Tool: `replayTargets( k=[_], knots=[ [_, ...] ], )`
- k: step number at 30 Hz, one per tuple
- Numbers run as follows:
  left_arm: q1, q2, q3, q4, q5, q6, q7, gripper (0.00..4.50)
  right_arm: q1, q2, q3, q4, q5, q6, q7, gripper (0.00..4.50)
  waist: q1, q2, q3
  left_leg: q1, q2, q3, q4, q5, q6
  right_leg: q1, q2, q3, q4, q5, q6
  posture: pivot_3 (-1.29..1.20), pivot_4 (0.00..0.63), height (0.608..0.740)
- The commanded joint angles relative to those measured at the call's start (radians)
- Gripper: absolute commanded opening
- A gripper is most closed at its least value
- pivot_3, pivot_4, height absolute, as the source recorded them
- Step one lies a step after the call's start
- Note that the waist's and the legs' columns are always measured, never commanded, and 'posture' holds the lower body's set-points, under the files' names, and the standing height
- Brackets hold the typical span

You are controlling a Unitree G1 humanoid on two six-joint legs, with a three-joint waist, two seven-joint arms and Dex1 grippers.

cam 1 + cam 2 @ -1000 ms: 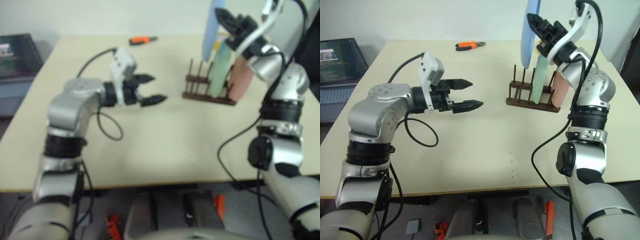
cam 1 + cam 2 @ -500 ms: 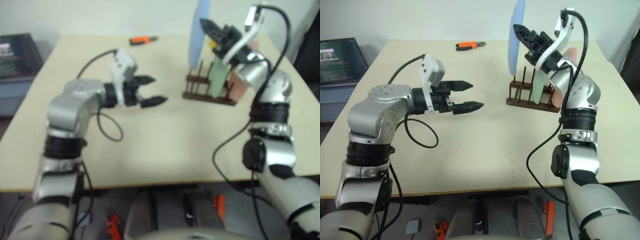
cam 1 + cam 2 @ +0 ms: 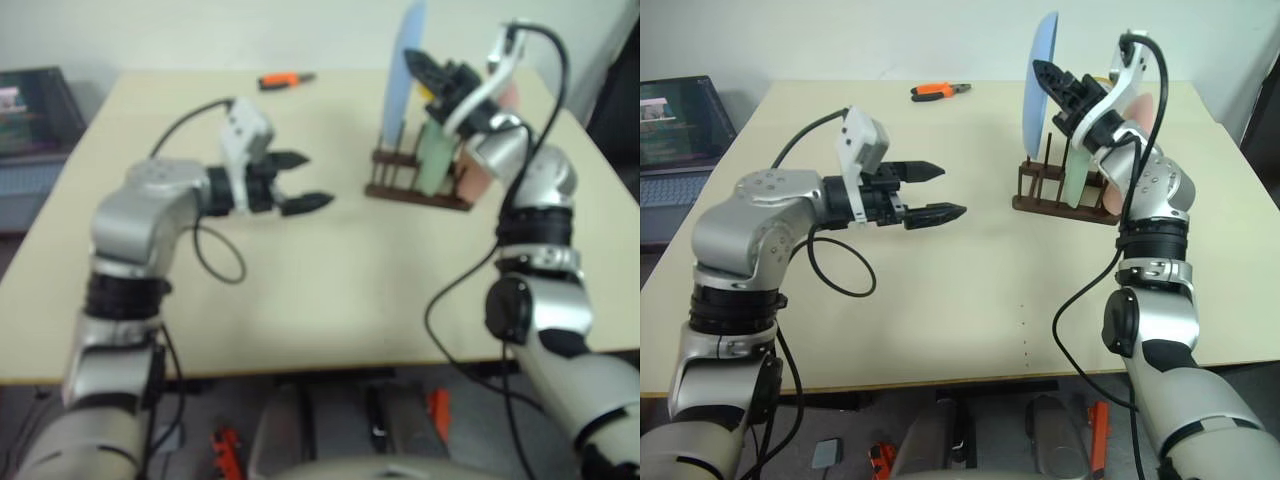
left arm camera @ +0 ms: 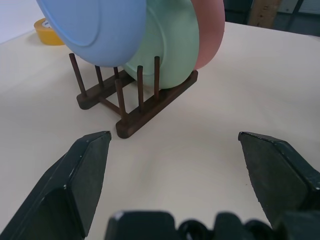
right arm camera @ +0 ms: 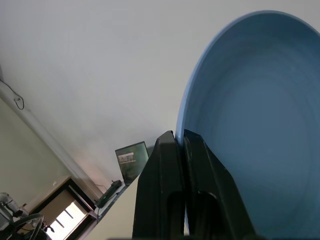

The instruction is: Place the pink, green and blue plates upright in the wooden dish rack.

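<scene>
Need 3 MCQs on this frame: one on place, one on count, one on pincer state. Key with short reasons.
1. Where is the orange-and-black tool?
A. far edge of the table
B. inside the rack
C. in the left pincer

2. How many plates already stand in the wooden dish rack?
A. none
B. two
C. four

3. What is the right pincer doing?
A. hanging open
B. shut on the blue plate's rim
C. shut on a rack peg

Key:
1 A, the orange-and-black tool lies near the table's back edge.
2 B, the green plate and pink plate sit between pegs of the wooden dish rack.
3 B, the right pincer pinches the blue plate; the left pincer stands open.
</scene>
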Motion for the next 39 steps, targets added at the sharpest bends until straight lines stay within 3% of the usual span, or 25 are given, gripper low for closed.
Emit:
replayTargets(
  k=[1, 16, 19, 30, 39],
  knots=[
    [-0.009, 0.016, 0.012, -0.041, -0.013, 0.002, 0.000, 4.50, -0.001, 0.001, -0.011, -0.025, 0.013, -0.016, 0.008, 0.02, 0.000, 0.000, 0.000, 0.000, 0.000, 0.000, 0.000, 0.000, 0.000, 0.000, 0.000, 0.000, 0.000, 0.000, 0.000, 0.00, 0.150, 0.740],
    [-0.017, 0.017, 0.004, -0.037, -0.009, 0.003, -0.001, 4.50, 0.029, 0.013, -0.012, -0.055, 0.019, 0.008, -0.030, 0.02, 0.000, 0.000, 0.000, 0.000, 0.000, 0.000, 0.000, 0.000, 0.000, 0.000, 0.000, 0.000, 0.000, 0.000, 0.000, 0.00, 0.150, 0.740],
    [-0.018, 0.016, 0.003, -0.037, -0.009, 0.003, 0.000, 4.50, 0.033, 0.012, -0.006, -0.062, 0.010, 0.001, -0.034, 0.64, 0.000, 0.000, 0.000, 0.000, 0.000, 0.000, 0.000, 0.000, 0.000, 0.000, 0.000, 0.000, 0.000, 0.000, 0.000, 0.00, 0.150, 0.740],
    [-0.021, 0.017, 0.001, -0.026, -0.002, -0.013, -0.003, 4.50, 0.057, -0.036, 0.103, -0.184, -0.052, 0.003, 0.023, 4.45, 0.000, 0.000, 0.000, 0.000, 0.000, 0.000, 0.000, 0.000, 0.000, 0.000, 0.000, 0.000, 0.000, 0.000, 0.000, 0.00, 0.150, 0.740],
    [-0.013, 0.025, 0.007, -0.023, -0.001, -0.027, -0.004, 4.50, 0.077, -0.121, 0.190, -0.298, -0.108, 0.045, 0.061, 4.45, 0.000, 0.000, 0.000, 0.000, 0.000, 0.000, 0.000, 0.000, 0.000, 0.000, 0.000, 0.000, 0.000, 0.000, 0.000, 0.00, 0.150, 0.740]
  ],
)
